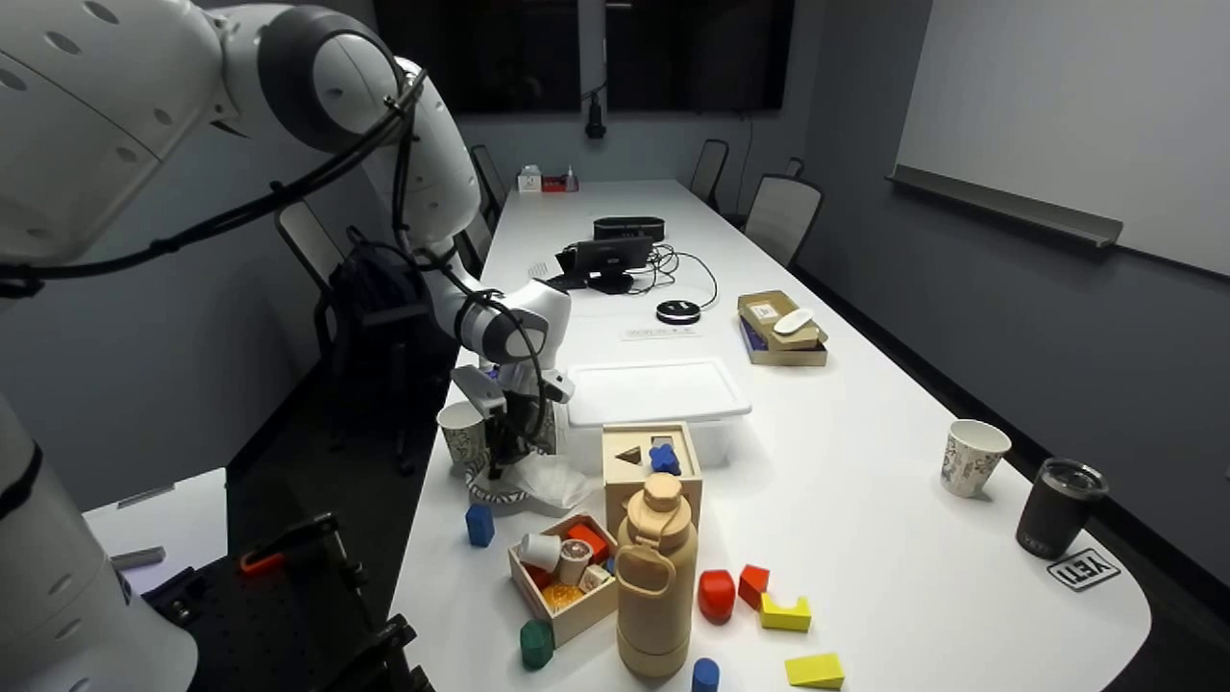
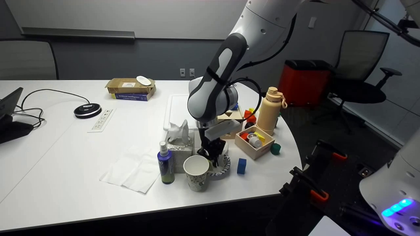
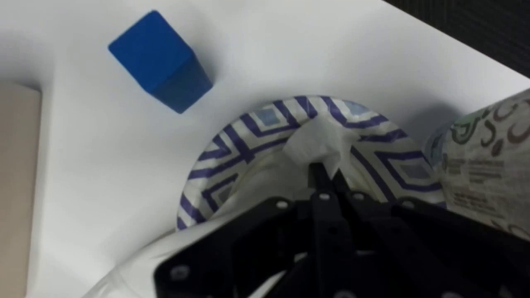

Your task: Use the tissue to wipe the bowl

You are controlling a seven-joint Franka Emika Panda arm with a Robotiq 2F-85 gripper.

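Observation:
The bowl (image 3: 223,153), a paper one with a purple-striped rim, sits on the table; it also shows in both exterior views (image 1: 492,494) (image 2: 226,165). The white tissue (image 3: 316,140) is crumpled inside it and spreads over its side toward the lower left in the wrist view. It also shows in an exterior view (image 1: 554,481). My gripper (image 3: 326,170) points down into the bowl, its fingertips nearly together and shut on the tissue. The fingers hide part of the bowl's middle. In both exterior views the gripper (image 1: 496,469) (image 2: 215,162) is low over the bowl.
A paper cup (image 3: 488,178) stands close beside the bowl. A blue block (image 3: 161,58) is on its other side. A tissue box (image 2: 182,155) and spray bottle (image 2: 166,165) stand near. A lidded container (image 1: 653,389), shape box (image 1: 623,490) and block tray (image 1: 586,625) are around.

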